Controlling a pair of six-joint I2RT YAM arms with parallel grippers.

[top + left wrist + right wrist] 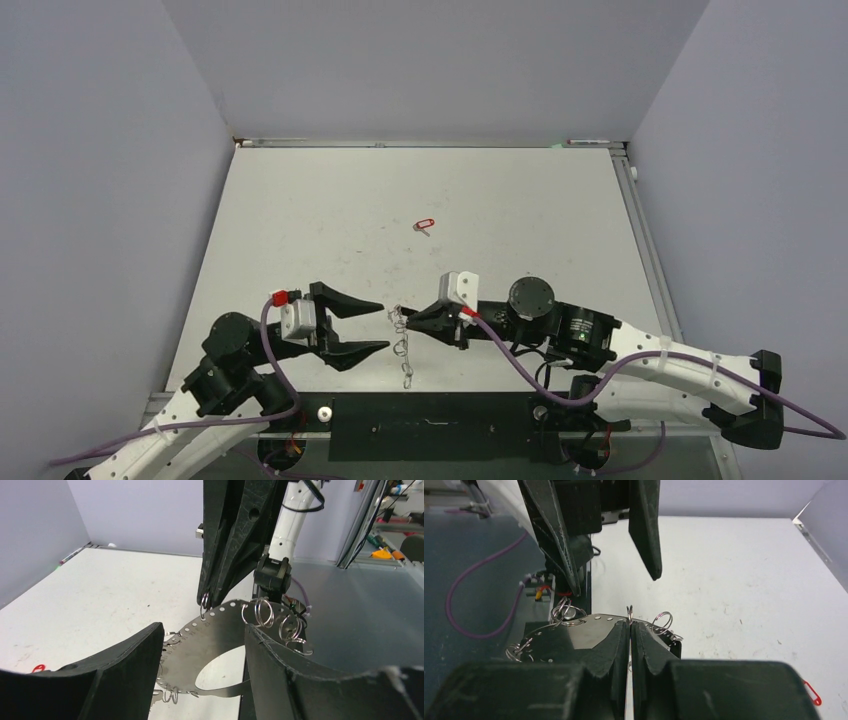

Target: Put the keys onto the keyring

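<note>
Right hand (409,318) grips the keyring (404,348); left hand (386,325) is open.
The right hand's fingers are closed on a wire loop (629,612) at the keyring's rim, and the hoop hangs just below them. The left hand's jaws stand apart just beside it. The red-tagged key (424,225) lies on the surface (300,220), well beyond both hands.

L gripper (386,325) jaws spread wide, R gripper (410,320) pinched tight, tips facing.
</note>
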